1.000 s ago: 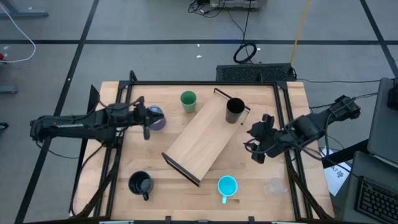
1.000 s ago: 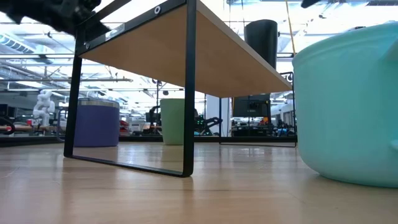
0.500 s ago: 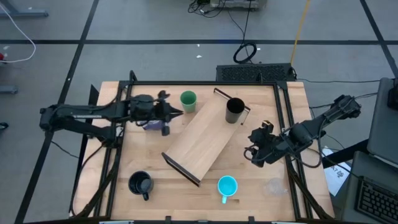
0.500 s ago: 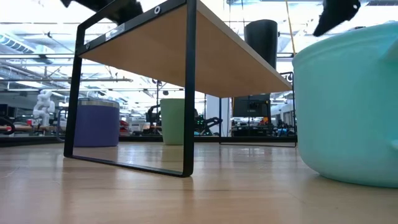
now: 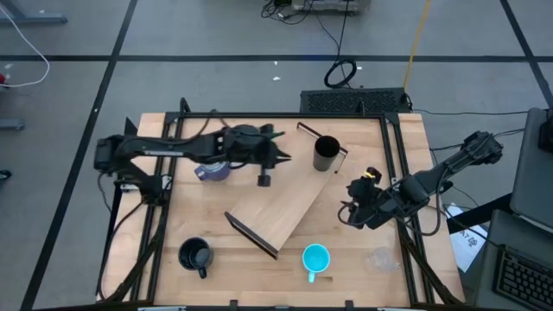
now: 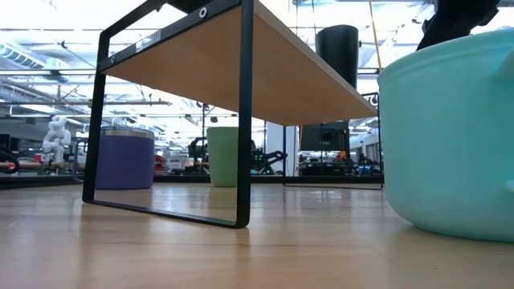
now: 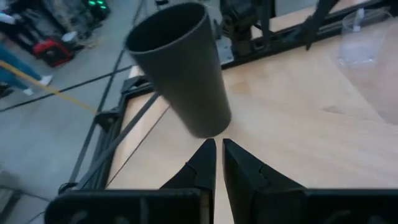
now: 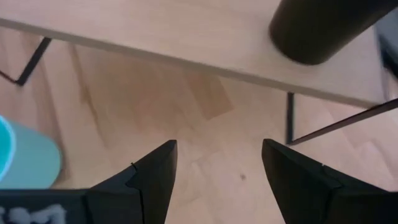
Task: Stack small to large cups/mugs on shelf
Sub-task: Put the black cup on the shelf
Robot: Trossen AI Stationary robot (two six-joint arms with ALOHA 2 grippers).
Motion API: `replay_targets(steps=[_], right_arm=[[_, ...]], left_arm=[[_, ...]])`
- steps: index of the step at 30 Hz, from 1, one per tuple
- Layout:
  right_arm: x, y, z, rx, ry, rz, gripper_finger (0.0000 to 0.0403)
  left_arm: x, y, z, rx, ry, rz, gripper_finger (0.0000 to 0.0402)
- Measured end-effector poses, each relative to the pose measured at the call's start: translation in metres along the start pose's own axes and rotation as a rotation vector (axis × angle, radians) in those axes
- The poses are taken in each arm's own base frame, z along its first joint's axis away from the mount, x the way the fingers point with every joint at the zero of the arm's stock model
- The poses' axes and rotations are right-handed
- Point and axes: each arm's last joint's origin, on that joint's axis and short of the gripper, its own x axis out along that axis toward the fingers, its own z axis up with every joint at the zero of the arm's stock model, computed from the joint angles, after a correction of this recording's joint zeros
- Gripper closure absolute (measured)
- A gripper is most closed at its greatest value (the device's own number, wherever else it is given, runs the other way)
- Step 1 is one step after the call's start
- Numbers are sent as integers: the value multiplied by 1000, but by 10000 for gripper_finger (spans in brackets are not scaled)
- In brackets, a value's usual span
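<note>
The light-wood shelf [image 5: 281, 200] stands slantwise mid-table on its black brackets [image 6: 241, 120]. The tall black mug [image 5: 326, 154] stands on the shelf's far end; it also shows in the left wrist view [image 7: 180, 68]. My left gripper [image 5: 283, 158] is shut and empty above the shelf, pointing at that mug, fingertips [image 7: 217, 148] just short of its base. My right gripper [image 5: 354, 206] is open and empty beside the shelf's right edge [image 8: 186, 43]. The purplish mug [image 5: 210, 171], green cup [image 6: 223, 156], cyan mug [image 5: 315, 259], squat black mug [image 5: 196, 256] and clear cup [image 5: 380, 257] stand on the tabletop.
The table has a black frame rail along its edges [image 5: 393, 173]. Free tabletop lies between the shelf and the squat black mug, and between the shelf and my right gripper [image 8: 214, 168]. My left arm covers most of the green cup in the high view.
My left gripper has swung from above the purplish mug toward the table's right edge, past the green cup, and now reaches over the shelf toward the tall black mug. My right arm has sunk a little. No cup has moved.
</note>
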Motion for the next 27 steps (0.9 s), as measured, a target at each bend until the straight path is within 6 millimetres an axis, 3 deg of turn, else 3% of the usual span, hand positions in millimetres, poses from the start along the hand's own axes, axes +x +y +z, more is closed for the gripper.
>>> replay_targets(steps=[5,15,27], right_arm=[[-1,-6,-2,-26,-48,-37,177],[2,-20,-14,-43,-208,-95,177],[-1,-22,-12,-52,-330,-39,177]], left_arm=[[31,13,-3,-6,25,-30,370],[65,21,-13,-39,-8,-44,370],[72,22,-14,-68,-49,-27,370]])
